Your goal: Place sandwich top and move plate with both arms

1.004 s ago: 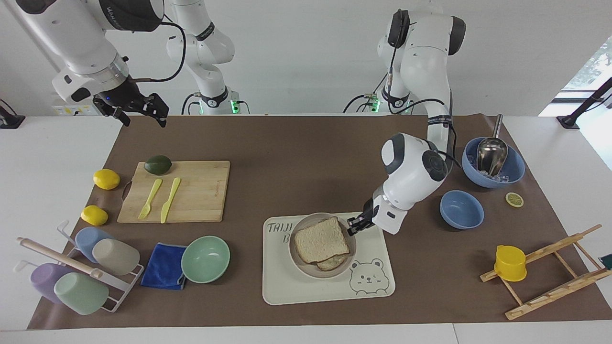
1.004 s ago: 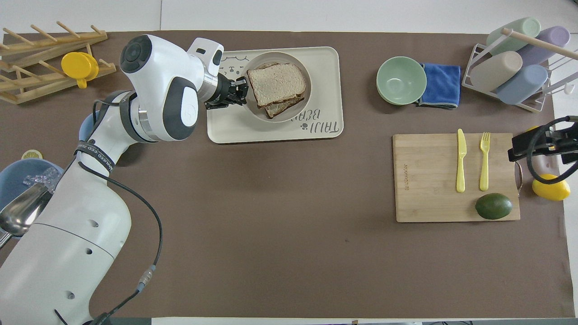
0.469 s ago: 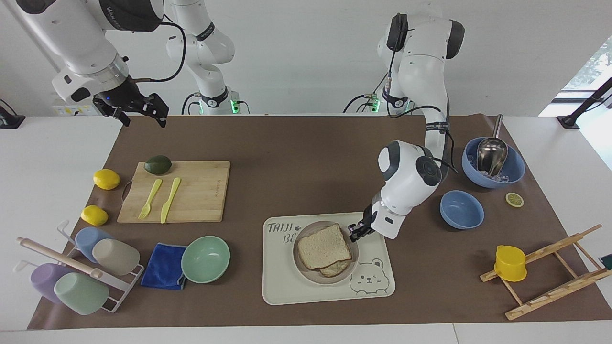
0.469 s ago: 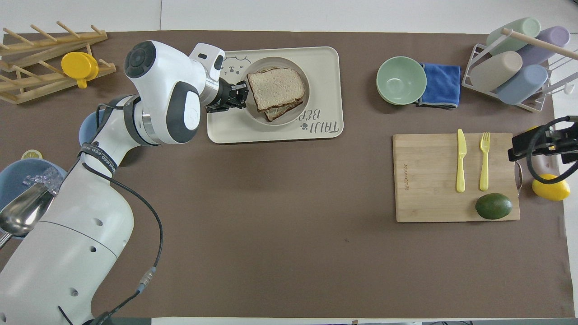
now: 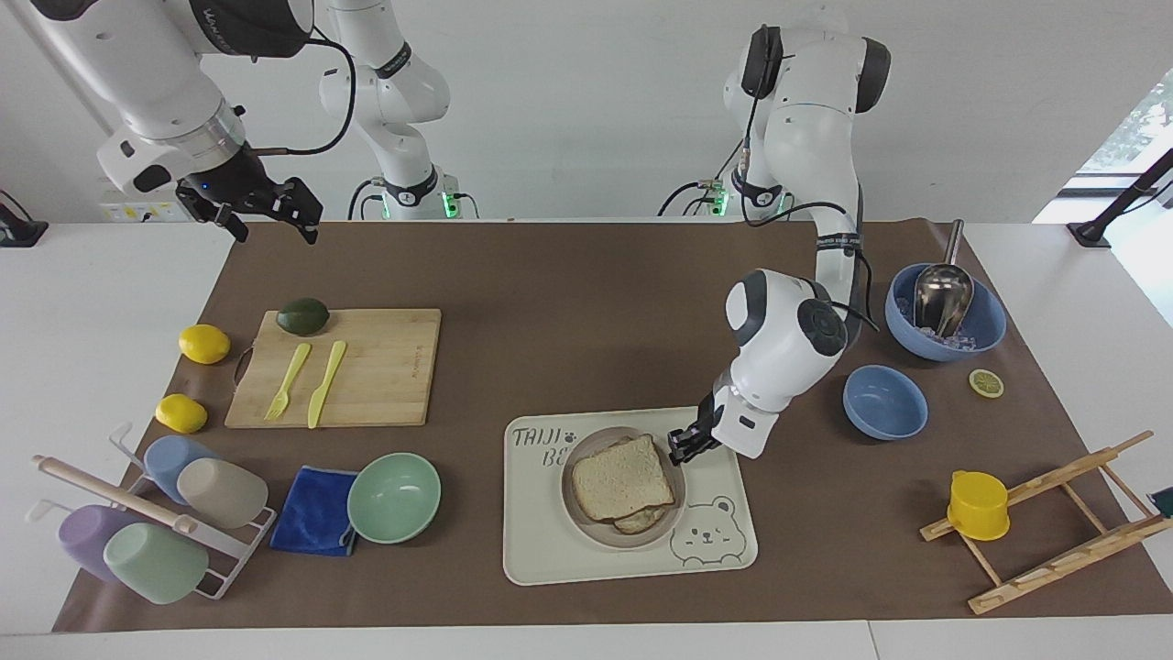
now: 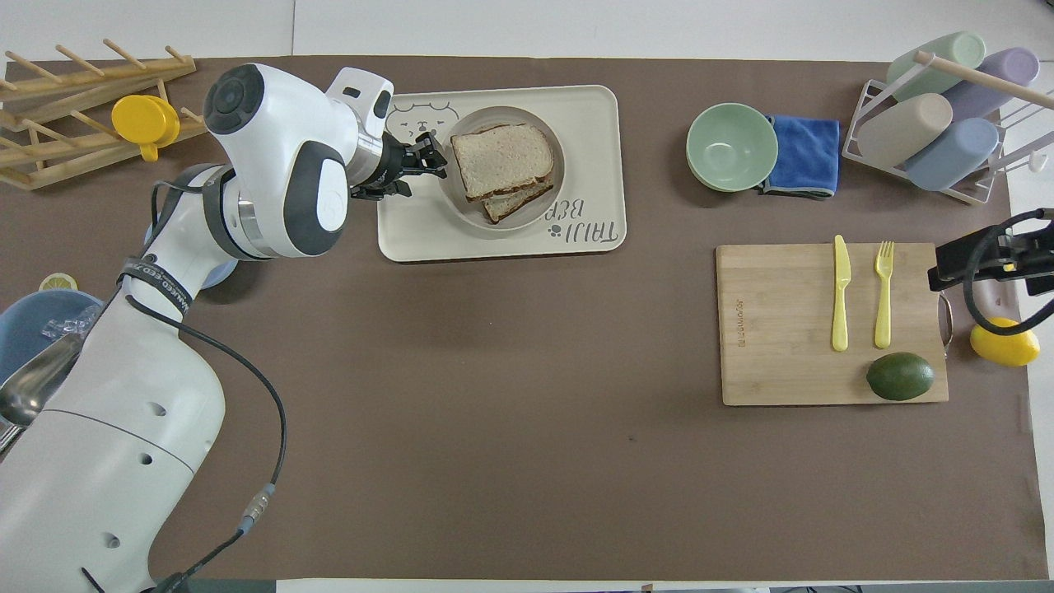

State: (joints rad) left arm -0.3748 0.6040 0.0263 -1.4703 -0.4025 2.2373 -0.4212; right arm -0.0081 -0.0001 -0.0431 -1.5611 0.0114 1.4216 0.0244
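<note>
Left pincer [image 5: 680,445] sits low over the tray [image 5: 550,559], at the plate [image 5: 579,513] rim toward the left arm's end of the desk; its fingers are parted and opening; cannot tell whether they touch the rim. Sandwich top [image 5: 623,477] lies on the plate beside this pincer, askew over a lower slice. Bare tray surface rings the plate. Right pincer [image 5: 266,213] released, waiting over the brown mat's [image 5: 568,312] side edge near the cutting board [image 5: 376,367].
</note>
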